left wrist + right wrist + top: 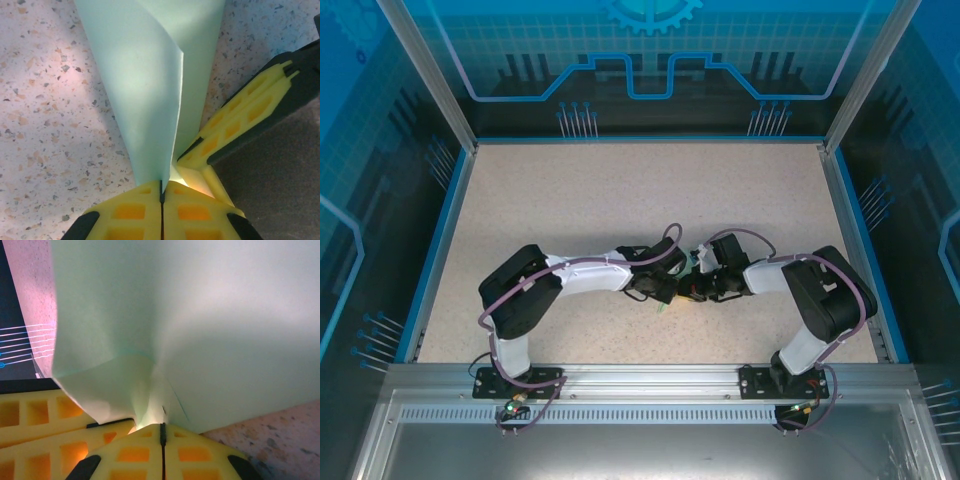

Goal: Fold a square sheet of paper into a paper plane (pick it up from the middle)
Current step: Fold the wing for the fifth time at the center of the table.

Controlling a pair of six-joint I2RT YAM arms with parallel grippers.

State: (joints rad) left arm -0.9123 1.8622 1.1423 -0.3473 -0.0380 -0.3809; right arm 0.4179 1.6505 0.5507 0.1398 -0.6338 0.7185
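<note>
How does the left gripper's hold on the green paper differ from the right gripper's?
The left gripper reaches in from the left, the right gripper from the right. At the left gripper the green paper tapers to a narrow folded tip; at the right gripper it spreads wide and puckered. Both are shut on it.

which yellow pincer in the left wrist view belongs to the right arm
The one slanting in from the right edge, the right pincer; the left pincer pokes up from the bottom. Both grip the square sheet of paper.

Blk/wht arms, purple cables, yellow fingers
</note>
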